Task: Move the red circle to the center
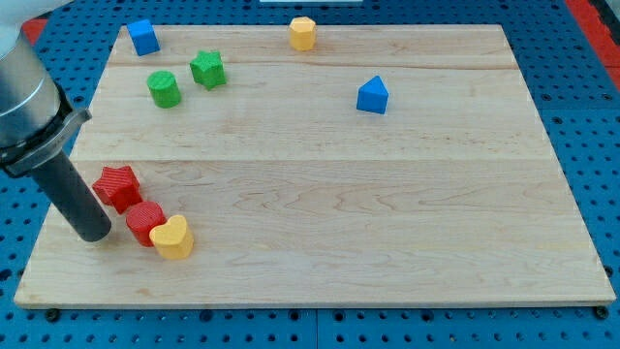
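My tip [94,234], a bare rod with no hand to open or hold anything, sits just left of the red circle [144,222] wedged between red star [117,186] and yellow heart [172,237] near the table's [387,242] bottom-left, lined up to shove it rightward toward centre

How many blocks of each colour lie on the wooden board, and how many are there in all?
Red: 2, the red star block and the red circle block
Yellow: 2, the yellow heart block and the yellow hexagon block
Green: 2, the green cylinder block and the green star block
Blue: 2, the blue cube block and the blue triangular block
Total: 8
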